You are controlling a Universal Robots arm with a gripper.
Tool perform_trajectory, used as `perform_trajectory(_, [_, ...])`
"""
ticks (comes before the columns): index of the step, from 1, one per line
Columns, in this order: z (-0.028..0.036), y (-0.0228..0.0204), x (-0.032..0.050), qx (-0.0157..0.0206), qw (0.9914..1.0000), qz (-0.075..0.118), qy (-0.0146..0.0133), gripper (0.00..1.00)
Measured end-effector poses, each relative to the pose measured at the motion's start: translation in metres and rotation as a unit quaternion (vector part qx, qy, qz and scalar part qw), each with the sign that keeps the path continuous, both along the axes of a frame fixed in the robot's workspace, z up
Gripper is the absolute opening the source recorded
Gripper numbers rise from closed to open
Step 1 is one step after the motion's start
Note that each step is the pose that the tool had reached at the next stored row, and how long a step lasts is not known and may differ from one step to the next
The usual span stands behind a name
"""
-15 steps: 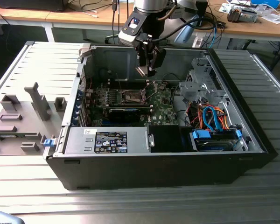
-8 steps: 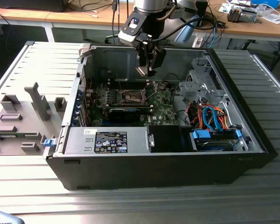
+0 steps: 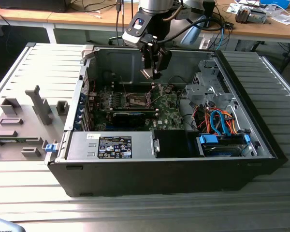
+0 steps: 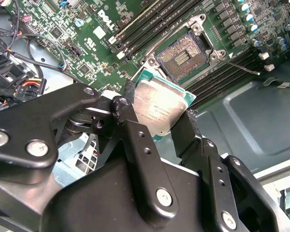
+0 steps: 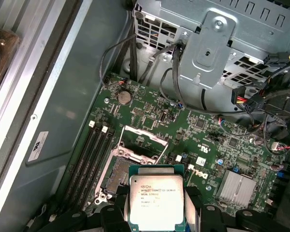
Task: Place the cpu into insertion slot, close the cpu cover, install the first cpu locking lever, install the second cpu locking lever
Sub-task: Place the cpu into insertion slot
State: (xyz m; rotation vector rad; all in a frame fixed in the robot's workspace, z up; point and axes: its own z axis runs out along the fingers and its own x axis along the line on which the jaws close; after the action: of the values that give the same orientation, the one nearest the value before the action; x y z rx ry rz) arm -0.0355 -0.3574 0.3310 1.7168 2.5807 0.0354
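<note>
Two black fingers (image 4: 133, 128) of the gripper (image 4: 157, 116) pinch the cpu (image 4: 160, 107) by opposite edges, and its silvery-grey top faces the camera in both wrist views. Beyond it, and apart from it, the insertion slot (image 4: 182, 57) lies bare on the green motherboard (image 5: 208, 140), with the metal cpu cover (image 5: 141, 139) swung open. Farther off, in the exterior view, the arm hangs inside the open computer case (image 3: 135, 179), above the board.
</note>
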Motion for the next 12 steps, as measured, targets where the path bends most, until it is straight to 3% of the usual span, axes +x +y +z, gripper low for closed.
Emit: perform_trajectory(12, [0.0, 0.0, 0.0, 0.0, 1.0, -0.003, 0.0, 0.54])
